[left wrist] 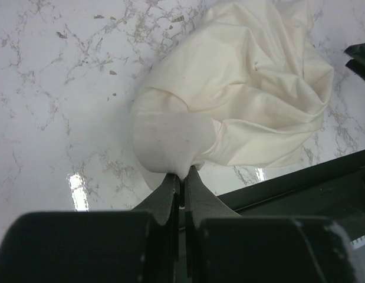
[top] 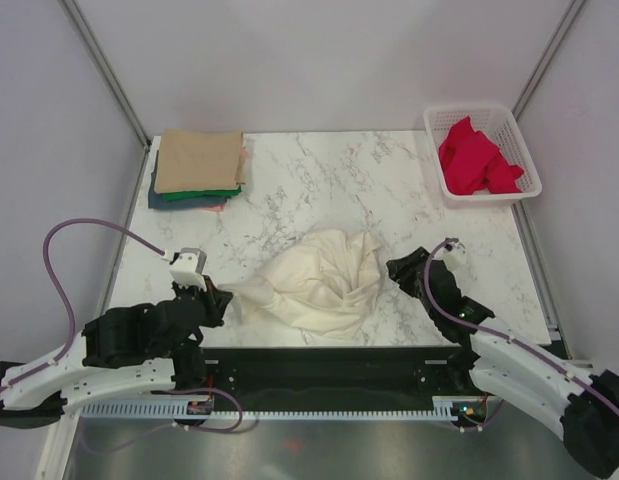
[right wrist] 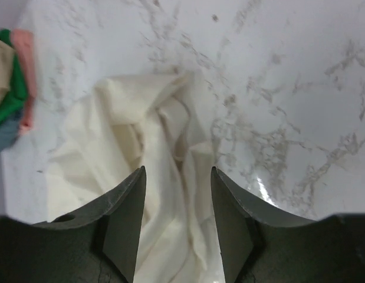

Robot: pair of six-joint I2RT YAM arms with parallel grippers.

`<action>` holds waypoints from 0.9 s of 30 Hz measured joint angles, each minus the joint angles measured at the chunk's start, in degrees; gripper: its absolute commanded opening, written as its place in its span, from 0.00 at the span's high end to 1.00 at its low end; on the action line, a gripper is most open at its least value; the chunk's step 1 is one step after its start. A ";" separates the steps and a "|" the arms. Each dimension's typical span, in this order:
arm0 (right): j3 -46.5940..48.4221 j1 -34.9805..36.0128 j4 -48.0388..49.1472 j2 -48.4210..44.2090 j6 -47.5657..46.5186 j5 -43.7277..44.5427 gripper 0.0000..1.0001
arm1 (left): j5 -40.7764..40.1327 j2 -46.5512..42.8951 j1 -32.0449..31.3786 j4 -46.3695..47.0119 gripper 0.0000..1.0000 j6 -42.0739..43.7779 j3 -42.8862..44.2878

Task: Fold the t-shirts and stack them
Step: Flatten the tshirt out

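Observation:
A crumpled cream t-shirt (top: 319, 280) lies bunched near the table's front middle; it also shows in the left wrist view (left wrist: 241, 100) and the right wrist view (right wrist: 141, 153). My left gripper (top: 221, 297) is shut on the shirt's left edge (left wrist: 170, 147). My right gripper (top: 399, 270) is open just right of the shirt, its fingers (right wrist: 126, 206) above the cloth's right edge. A folded stack sits at the back left: a tan shirt (top: 197, 160) on top of a green one (top: 204, 194) and a teal one (top: 174, 203).
A white mesh basket (top: 509, 125) holding red cloth (top: 474, 160) stands at the back right. The marble table (top: 329, 180) ends at a black front rail (top: 319, 365). Metal frame posts rise at the back corners.

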 measured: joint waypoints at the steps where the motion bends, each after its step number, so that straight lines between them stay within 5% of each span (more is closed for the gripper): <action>1: 0.26 -0.48 0.59 3.93 -0.02 -0.44 0.45 | 0.00 0.00 0.00 0.00 0.98 0.00 0.00; 8: 0.52 -1.11 6.62 21.90 -0.09 -5.25 0.44 | -0.07 0.00 0.00 0.00 0.98 0.00 0.00; 27: 2.86 -9.16 21.88 34.12 -1.77 -12.13 0.45 | -0.09 0.37 0.00 0.00 0.98 0.00 0.00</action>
